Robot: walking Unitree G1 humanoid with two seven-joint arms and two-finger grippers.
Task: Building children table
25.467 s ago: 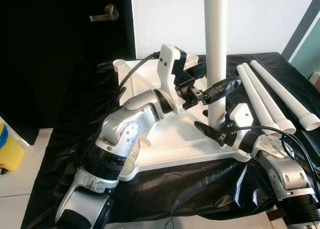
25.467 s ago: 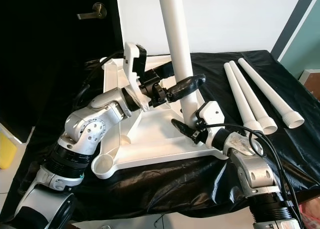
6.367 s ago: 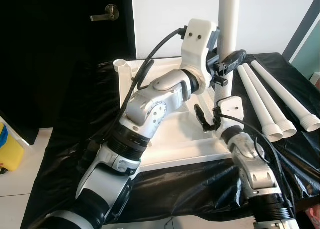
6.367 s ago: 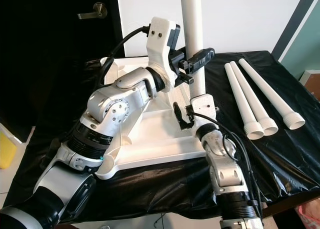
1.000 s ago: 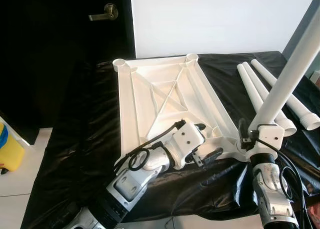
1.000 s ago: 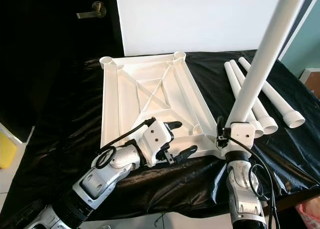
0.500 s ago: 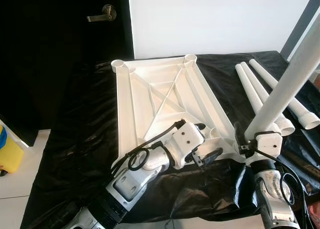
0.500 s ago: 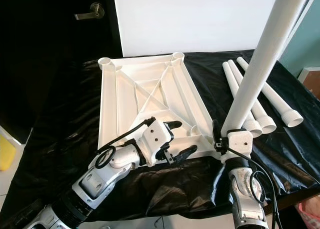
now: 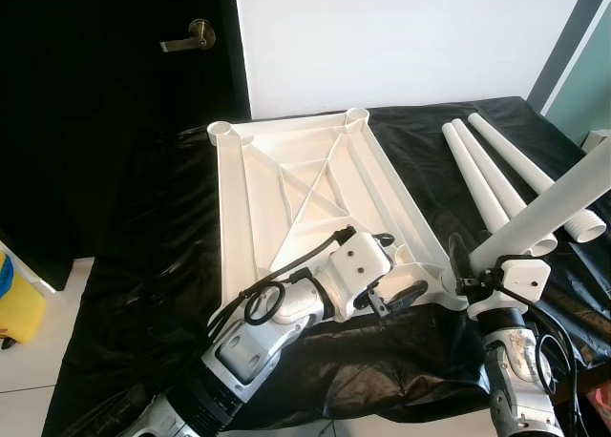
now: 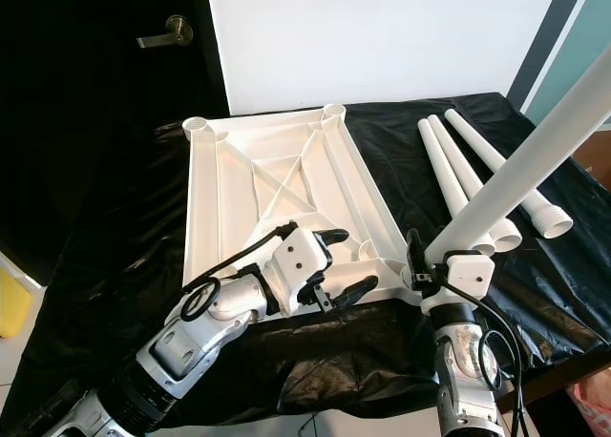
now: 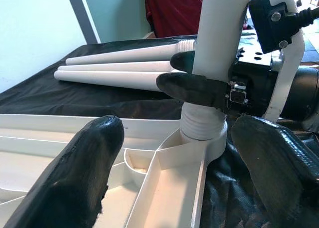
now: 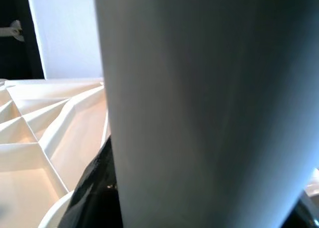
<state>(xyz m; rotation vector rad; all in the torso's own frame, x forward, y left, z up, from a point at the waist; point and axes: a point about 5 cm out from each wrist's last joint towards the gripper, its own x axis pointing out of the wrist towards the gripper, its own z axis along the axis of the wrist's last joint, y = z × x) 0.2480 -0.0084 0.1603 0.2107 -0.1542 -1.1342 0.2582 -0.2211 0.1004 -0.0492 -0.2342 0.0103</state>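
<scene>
The white tabletop [image 9: 286, 198] is seen lying upside down on a black sheet [image 9: 153, 294], ribs facing up, round sockets at its corners. One white leg [image 10: 520, 160] is seated with its threaded end in the near right corner socket [image 11: 202, 138] and is pinched just above that end by the right gripper [image 10: 415, 256], its black fingers [image 11: 194, 86] pressed against the tube on both sides. The leg is now noted leaning steeply away to the robot's right; half a second ago it stood less tilted, a second ago more upright again, and several seconds back it was vertical with both grippers on it. The left gripper [image 9: 396, 289] is held low at the near edge of the tabletop, just beside the socket, fingers spread and touching nothing; its pose is little changed over the last second, whereas earlier it was raised and closed around the leg higher up. Three spare legs [image 9: 487, 175] are laid side by side on the sheet to the right of the tabletop, two close together and the third a little apart, flared ends toward the robot. A dark door with a lever handle [image 9: 186, 38] is recorded behind on the left. The whole view has shifted slightly between frames, so camera movement is inferred.
</scene>
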